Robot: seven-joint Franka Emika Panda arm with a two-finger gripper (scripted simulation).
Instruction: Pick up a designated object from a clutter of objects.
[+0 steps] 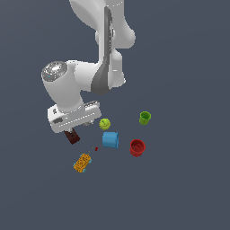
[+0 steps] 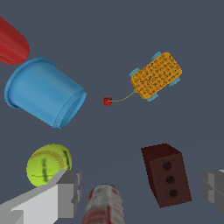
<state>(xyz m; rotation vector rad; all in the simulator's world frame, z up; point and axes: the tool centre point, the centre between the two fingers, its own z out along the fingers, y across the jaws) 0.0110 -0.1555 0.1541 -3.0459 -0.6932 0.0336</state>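
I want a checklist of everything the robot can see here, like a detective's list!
Surface: plain dark grey floor.
Job's thing: red-and-white can, between the open fingers, ungripped.
Clutter: blue cup on its side; red cup; green cup; yellow-green ball; orange toy car; brown block with three dots.
Gripper: open, straddling the can.
Cables: thin string joins a small red bead to the orange toy car.
Surroundings: nothing seen.

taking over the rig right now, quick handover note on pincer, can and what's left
Pincer: open, empty, fingers either side of the red-and-white can, not touching it.
Can: on the floor under the hand, beside the brown block and yellow-green ball.
Blue cup and orange toy car lie apart.
Done: pincer lined up over the can.
Left: lower, close, lift.
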